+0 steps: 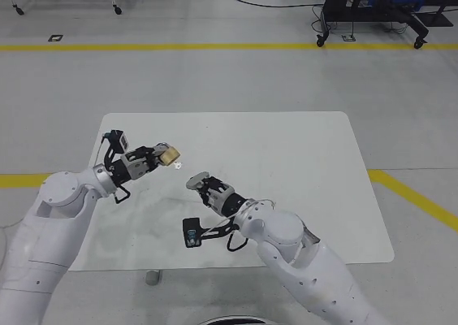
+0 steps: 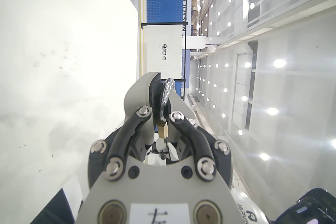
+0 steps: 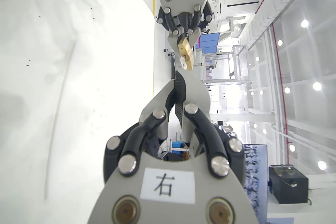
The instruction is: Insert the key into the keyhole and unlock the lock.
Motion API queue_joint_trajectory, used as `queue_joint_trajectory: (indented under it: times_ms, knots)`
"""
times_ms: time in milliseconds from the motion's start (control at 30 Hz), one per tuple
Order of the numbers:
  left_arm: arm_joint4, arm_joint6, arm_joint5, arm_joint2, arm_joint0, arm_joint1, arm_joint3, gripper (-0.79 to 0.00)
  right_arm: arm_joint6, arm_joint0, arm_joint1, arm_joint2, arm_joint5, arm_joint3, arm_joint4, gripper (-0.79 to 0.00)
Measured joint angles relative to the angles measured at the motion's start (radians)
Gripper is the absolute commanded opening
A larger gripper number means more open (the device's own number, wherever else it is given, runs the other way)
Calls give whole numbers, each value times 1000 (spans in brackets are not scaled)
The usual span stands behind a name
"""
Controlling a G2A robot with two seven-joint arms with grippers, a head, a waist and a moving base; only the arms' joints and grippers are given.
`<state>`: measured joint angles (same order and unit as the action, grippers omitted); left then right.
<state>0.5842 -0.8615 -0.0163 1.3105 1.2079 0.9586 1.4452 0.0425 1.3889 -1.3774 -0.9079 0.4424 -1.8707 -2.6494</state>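
Note:
A brass padlock (image 1: 168,153) hangs above the white table (image 1: 294,162), with my left gripper (image 1: 157,153) shut on it. From the right wrist view the lock body (image 3: 187,53) sticks out past the left gripper (image 3: 183,37), and a small silver key (image 3: 183,63) juts from its free end. The key (image 1: 177,166) points toward my right gripper (image 1: 199,180). The right gripper (image 3: 181,79) is shut with nothing between its pads, a short gap away from the key. The left wrist view has the silver shackle (image 2: 166,96) clamped in the left gripper (image 2: 160,83).
The tabletop around both arms is bare white, with faint smudges (image 2: 60,57). A small grey object (image 1: 153,278) lies on the floor by the table's near edge. Yellow floor lines (image 1: 424,199) run past the table's right side.

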Motion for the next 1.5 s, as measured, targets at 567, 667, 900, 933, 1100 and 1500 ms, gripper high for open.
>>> queue_joint_trajectory:
  times_ms: [567, 667, 900, 933, 1100, 1500]
  knots:
    - [-64, 36, 47, 36, 68, -2, 104, -785, -26, -54, -9, 37, 14, 49, 86, -785]
    - [-64, 43, 49, 38, 70, 0, 110, -785, -22, -58, -10, 47, 14, 54, 90, -785]
    - [-75, 69, 94, 35, 83, 5, 113, -785, -46, -63, -17, 54, -26, 69, 146, -785]
    - [-76, 65, 100, 36, 86, 5, 115, -785, -51, -62, -18, 48, -37, 71, 166, -785]
    - [-76, 54, 104, 35, 97, 7, 125, -785, -65, -68, -21, 28, -47, 81, 237, -785]
    - [-44, 89, 90, 42, 82, 16, 102, -785, -59, -51, -11, 27, -9, 47, 232, -785]
